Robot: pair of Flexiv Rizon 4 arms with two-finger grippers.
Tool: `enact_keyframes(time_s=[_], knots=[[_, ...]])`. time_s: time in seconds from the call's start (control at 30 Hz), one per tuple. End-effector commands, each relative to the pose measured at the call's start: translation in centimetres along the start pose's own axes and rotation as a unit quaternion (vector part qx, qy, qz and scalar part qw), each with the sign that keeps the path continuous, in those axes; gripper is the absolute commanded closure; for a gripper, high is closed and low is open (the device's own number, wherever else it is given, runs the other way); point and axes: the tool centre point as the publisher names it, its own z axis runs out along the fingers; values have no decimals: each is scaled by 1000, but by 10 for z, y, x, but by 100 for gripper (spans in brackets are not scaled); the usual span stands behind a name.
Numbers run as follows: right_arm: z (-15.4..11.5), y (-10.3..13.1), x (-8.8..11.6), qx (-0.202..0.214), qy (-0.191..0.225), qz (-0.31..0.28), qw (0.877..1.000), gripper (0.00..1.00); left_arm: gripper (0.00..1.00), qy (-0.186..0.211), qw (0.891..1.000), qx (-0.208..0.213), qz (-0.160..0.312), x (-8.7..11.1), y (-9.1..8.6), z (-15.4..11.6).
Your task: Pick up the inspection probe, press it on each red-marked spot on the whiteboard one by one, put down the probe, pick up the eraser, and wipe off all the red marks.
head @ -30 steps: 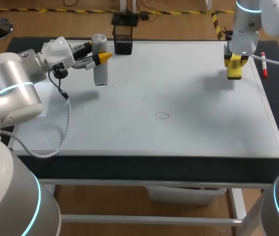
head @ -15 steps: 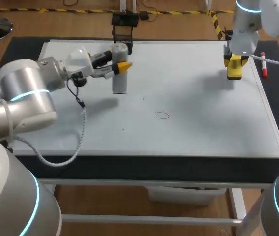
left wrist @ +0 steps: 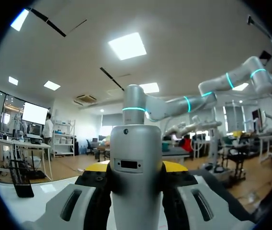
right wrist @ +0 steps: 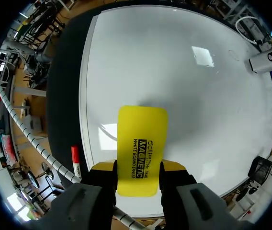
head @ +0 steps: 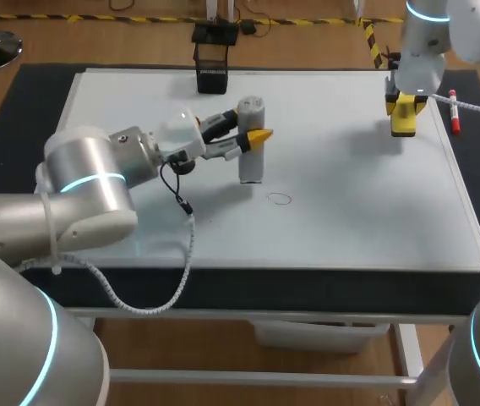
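My left gripper is shut on the grey cylindrical inspection probe, holding it upright over the whiteboard, just up and left of a small red circle mark. In the left wrist view the probe stands between the yellow-tipped fingers. My right gripper hangs above the board's far right part, shut on the yellow eraser. The right wrist view shows the eraser clamped between the fingers, above the board, with the probe far off.
A black holder stands at the board's far edge. A red marker lies on the dark mat right of the board, seen beside the eraser in the right wrist view.
My left arm has carried the probe from the board's far left toward the middle, close to the red circle. The right arm and eraser have not moved.
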Motion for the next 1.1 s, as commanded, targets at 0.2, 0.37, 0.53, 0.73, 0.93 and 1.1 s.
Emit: enact_keyframes(time_s=[0.2, 0.37, 0.53, 0.73, 0.93, 1.1], knots=[[-1, -1, 1, 0, 1, -1, 1000, 100, 100, 29, 999, 9, -9, 19, 10, 18], [-1, -1, 1, 0, 1, -1, 1000, 100, 100, 43, 999, 12, -18, 29, 16, 22], [-1, -1, 1, 0, 1, -1, 1000, 100, 100, 66, 997, 19, -29, 33, 24, 26], [-1, -1, 1, 0, 1, -1, 1000, 100, 100, 78, 996, 19, -30, 35, 27, 31], [-1, -1, 1, 0, 1, -1, 1000, 100, 100, 92, 995, 22, -28, 38, 31, 34], [-1, -1, 1, 0, 1, -1, 1000, 100, 100, 98, 995, 22, -26, 38, 34, 36]])
